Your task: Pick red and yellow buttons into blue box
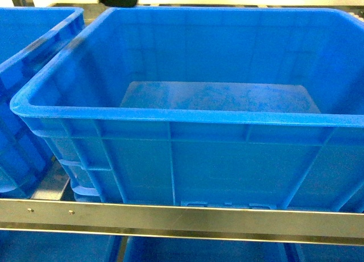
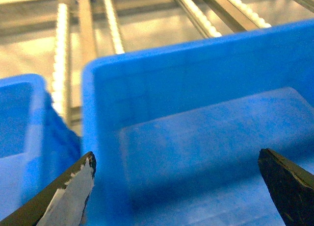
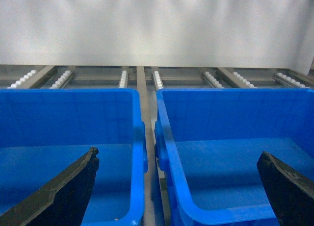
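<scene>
Nothing in the box (image 1: 187, 57) yet, no buttons in sight, left gripper (image 2: 176, 187) and right gripper (image 3: 176, 187) spread, empty.

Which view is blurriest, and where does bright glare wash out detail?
Left wrist view: softest, the blue box edges smeared, background rollers overexposed. Head view: fairly sharp, glare along the top edge. Right wrist view: crisp, with an evenly lit pale wall.
</scene>
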Controlling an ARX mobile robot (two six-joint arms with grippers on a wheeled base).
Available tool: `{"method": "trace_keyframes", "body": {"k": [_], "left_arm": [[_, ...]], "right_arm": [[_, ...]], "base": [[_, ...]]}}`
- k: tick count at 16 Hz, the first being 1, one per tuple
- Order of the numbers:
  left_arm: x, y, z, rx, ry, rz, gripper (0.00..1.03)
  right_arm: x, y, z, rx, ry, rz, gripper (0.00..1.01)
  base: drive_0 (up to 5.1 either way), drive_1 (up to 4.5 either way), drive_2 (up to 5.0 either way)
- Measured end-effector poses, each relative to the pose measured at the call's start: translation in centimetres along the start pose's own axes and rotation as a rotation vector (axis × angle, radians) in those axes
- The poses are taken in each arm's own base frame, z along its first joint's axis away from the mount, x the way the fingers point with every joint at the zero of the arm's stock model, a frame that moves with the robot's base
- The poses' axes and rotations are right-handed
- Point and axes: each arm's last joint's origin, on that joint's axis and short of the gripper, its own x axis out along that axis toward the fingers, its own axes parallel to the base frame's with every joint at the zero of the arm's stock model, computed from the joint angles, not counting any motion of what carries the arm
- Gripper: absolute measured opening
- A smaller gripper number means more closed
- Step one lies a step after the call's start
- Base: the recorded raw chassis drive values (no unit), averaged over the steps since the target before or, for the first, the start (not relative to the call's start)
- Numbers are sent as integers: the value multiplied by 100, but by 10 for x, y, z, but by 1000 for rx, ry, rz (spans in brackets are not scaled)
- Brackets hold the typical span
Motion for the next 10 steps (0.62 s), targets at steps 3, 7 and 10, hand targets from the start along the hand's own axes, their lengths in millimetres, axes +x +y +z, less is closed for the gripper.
{"method": "trace_keyframes", "body": {"k": [3,7,10], "left_arm": [[-38,18,-16,-27,-70,140,98],[-125,21,-59,-75,-150,319,98],[-159,18,-73,-110,-180,365,98]], "right_arm": [[0,0,0,0,0,0,98],[0,0,0,0,0,0,98],[0,0,0,0,0,0,98]], "base": [[0,0,0],[0,0,0],[0,0,0]]}}
